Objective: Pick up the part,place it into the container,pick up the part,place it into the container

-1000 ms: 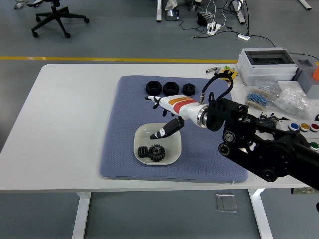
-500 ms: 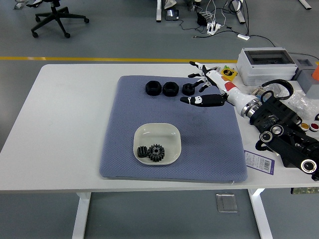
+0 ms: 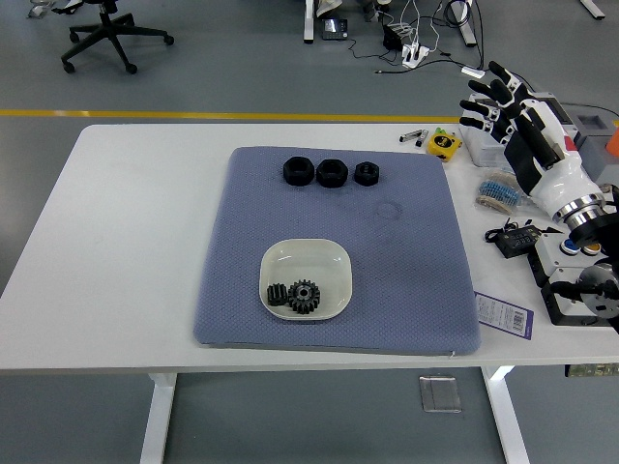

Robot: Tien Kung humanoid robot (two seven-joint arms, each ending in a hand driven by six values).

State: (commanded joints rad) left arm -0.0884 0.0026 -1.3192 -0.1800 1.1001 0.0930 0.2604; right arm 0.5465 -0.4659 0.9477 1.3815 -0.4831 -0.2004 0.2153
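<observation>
A white dish sits on the blue mat near its front, with two black gears lying in it. Three black nut-like parts stand in a row at the mat's far edge. My right hand is raised at the far right of the table, well clear of the mat, fingers spread and holding nothing. The left arm does not show.
At the right end of the table are a grey lidded box, a small yellow part, a bag of small components, cables and a button panel. A label card lies by the mat's front right corner.
My right hand has drawn back from over the dish, swung to the far right and lifted, its fingers spreading open. The gears stay in the dish.
</observation>
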